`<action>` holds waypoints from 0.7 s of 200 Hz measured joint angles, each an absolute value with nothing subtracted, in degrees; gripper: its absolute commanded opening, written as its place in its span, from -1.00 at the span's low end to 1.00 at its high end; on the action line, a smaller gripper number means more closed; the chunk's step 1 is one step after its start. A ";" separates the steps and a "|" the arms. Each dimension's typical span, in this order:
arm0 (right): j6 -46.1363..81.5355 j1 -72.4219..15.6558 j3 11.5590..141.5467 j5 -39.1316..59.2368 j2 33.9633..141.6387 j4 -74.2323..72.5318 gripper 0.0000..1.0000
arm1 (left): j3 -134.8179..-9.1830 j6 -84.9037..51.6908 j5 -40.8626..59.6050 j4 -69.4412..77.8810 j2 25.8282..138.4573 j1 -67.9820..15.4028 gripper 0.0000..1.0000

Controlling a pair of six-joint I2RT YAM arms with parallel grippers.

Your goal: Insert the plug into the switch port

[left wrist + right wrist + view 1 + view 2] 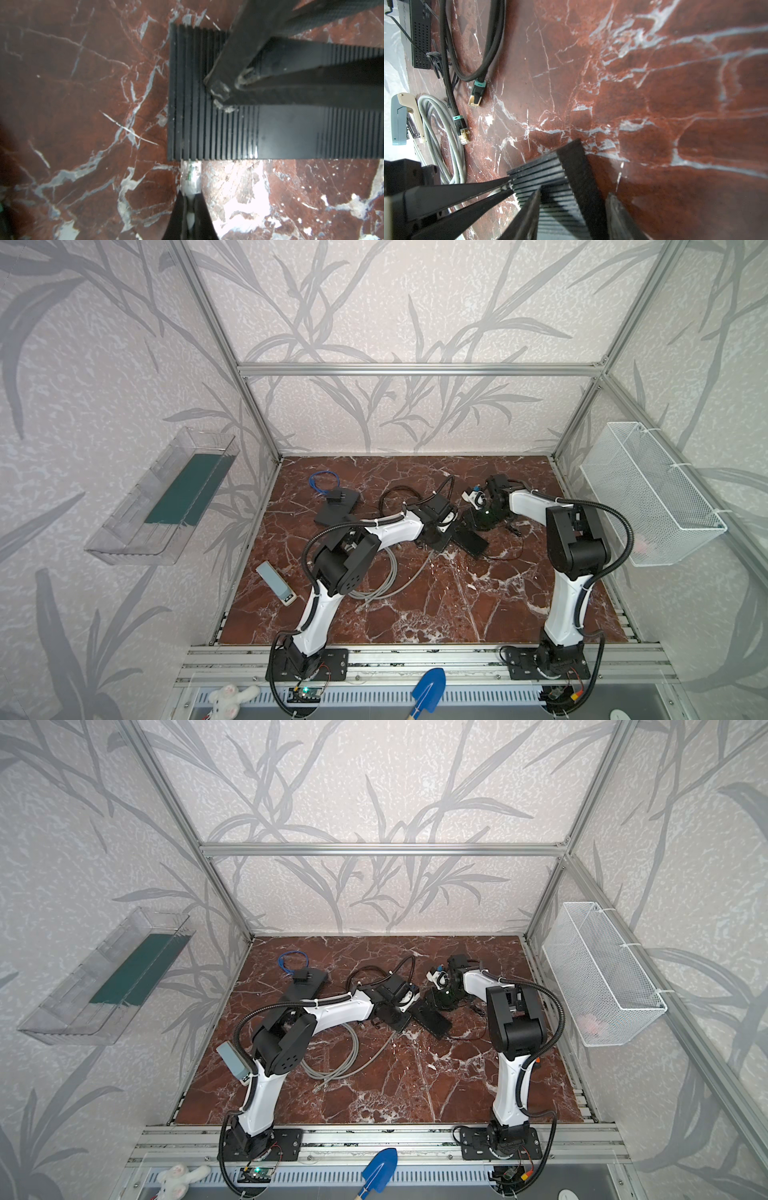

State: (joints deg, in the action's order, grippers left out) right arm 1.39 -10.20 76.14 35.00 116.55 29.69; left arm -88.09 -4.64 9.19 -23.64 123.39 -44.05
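No text, brand, number or sign can be read in any view. The switch (pixel 207 128) shows only plain black ribs on the face turned to the left wrist camera. A perforated black box (pixel 421 35) has a few small pale marks on its top, too small to make out. The grey-blue device (pixel 276 583) lying on the tabletop near its left edge has a white end with dark specks, too blurred to read.

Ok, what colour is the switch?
Black with fine parallel ribs; the switch shows clearest in the left wrist view.
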 measured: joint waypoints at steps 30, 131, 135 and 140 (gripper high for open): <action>1.21 -10.44 76.88 35.00 116.99 30.24 0.02 | -88.16 -3.46 9.72 -23.46 123.50 -44.01 -0.95; -3.03 -10.57 82.21 38.11 121.01 33.69 -0.06 | -90.28 7.94 10.68 -25.36 124.51 -42.19 -0.95; -3.16 -10.57 82.41 38.17 121.14 33.85 -0.06 | -90.28 8.43 10.74 -25.36 124.51 -42.11 -0.95; -3.55 -10.57 82.72 38.26 121.34 34.22 -0.05 | -90.28 9.17 10.81 -25.34 124.51 -42.06 -0.95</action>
